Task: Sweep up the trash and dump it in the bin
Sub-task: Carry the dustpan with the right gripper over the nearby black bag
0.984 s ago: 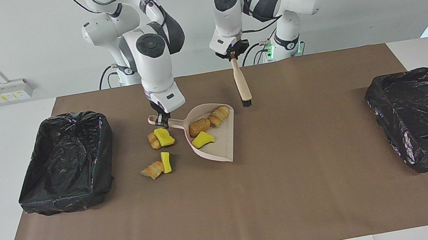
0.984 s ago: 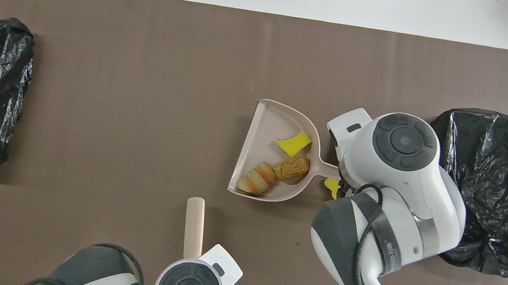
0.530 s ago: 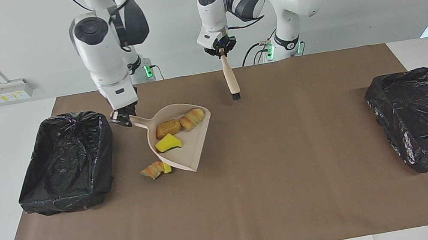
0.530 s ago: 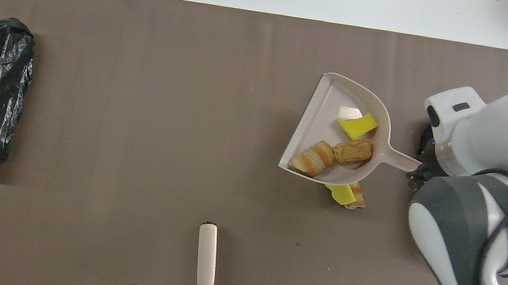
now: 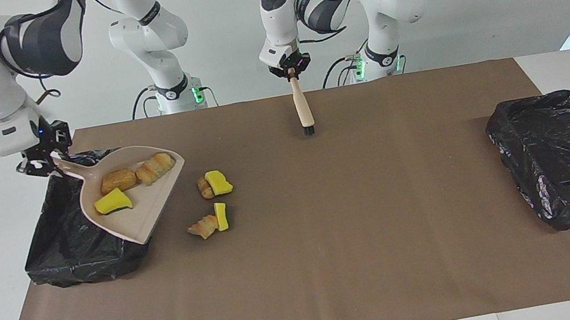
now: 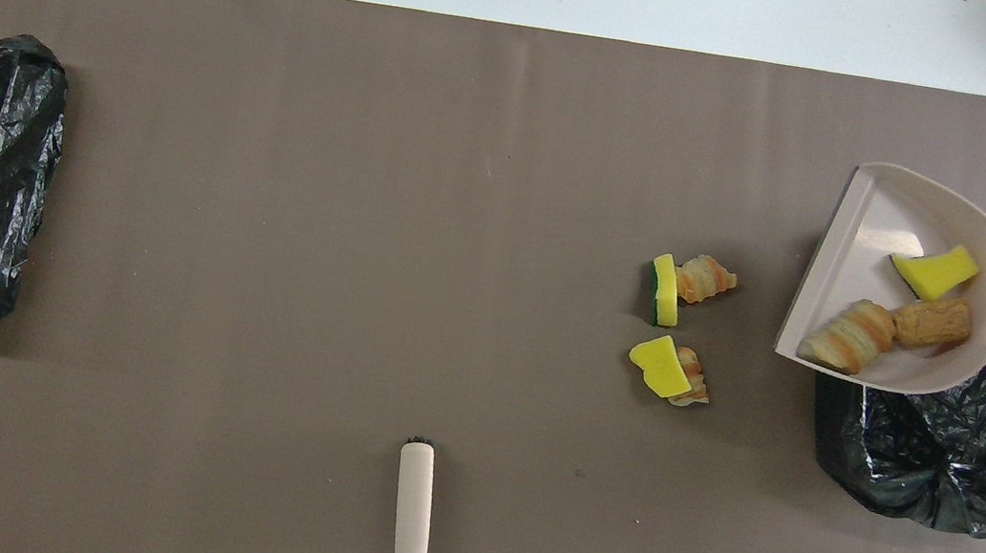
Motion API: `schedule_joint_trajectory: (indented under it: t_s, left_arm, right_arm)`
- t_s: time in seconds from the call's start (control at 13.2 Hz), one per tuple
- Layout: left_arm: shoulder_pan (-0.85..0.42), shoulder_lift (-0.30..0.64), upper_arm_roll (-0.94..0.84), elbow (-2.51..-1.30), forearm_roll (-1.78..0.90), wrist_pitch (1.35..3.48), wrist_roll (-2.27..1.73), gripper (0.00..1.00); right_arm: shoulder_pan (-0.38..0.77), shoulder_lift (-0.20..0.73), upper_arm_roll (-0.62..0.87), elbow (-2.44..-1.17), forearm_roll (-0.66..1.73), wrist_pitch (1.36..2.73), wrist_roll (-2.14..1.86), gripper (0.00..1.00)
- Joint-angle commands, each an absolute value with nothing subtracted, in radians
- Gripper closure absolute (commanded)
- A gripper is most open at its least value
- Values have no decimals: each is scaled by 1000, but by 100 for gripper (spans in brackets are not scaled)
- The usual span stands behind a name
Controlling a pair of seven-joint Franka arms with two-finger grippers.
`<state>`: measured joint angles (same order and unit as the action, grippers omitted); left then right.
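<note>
**Dustpan over the bin, three chunks aboard**

My right tool (image 5: 43, 160) is clamped on the dustpan (image 5: 137, 208) handle, over the black-lined bin (image 5: 69, 254). My left tool (image 5: 292, 69) grips the brush (image 5: 303, 110). Four trash chunks (image 5: 211, 201) lie on the tabletop. They look light and spongy; tip slowly or they may bounce

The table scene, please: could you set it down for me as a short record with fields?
dustpan: held up by its handle over the bin at the right arm's end, three chunks in it
right gripper: shut on the dustpan handle
left gripper: shut on the brush, which hangs bristles down over the mat
loose trash: four chunks in two pairs on the mat beside the bin
second bin: at the left arm's end
</note>
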<state>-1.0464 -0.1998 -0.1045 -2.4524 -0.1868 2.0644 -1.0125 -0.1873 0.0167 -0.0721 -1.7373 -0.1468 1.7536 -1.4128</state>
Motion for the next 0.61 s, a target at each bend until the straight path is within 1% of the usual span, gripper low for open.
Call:
schedule_joint_trajectory:
  t_s: [0.0, 0.15, 0.23, 0.38, 0.45, 0.53]
  left_arm:
    - [-1095, -172, -89, -2473, -173, 2108, -1034, 100]
    - [-1100, -160, -89, -2468, -175, 2109, -1052, 100]
    - [-1092, -155, -87, -2464, -175, 2102, -1046, 94]
    - [-1068, -150, -84, -2445, -176, 2095, -1040, 54]
    - [-1031, -150, -83, -2413, -176, 2083, -1039, 12]
    - [-984, -152, -83, -2372, -175, 2060, -1019, 0]
  right_arm:
    - [-270, 23, -61, -1721, -241, 1816, -1541, 100]
    - [-354, 23, -63, -1721, -258, 1879, -1676, 100]
    - [-389, 31, -63, -1726, -284, 1911, -1718, 100]
    - [-419, 57, -63, -1735, -354, 1951, -1772, 100]
    - [-419, 58, -63, -1756, -429, 1988, -1773, 100]
    - [-419, 54, -63, -1781, -487, 2029, -1779, 100]
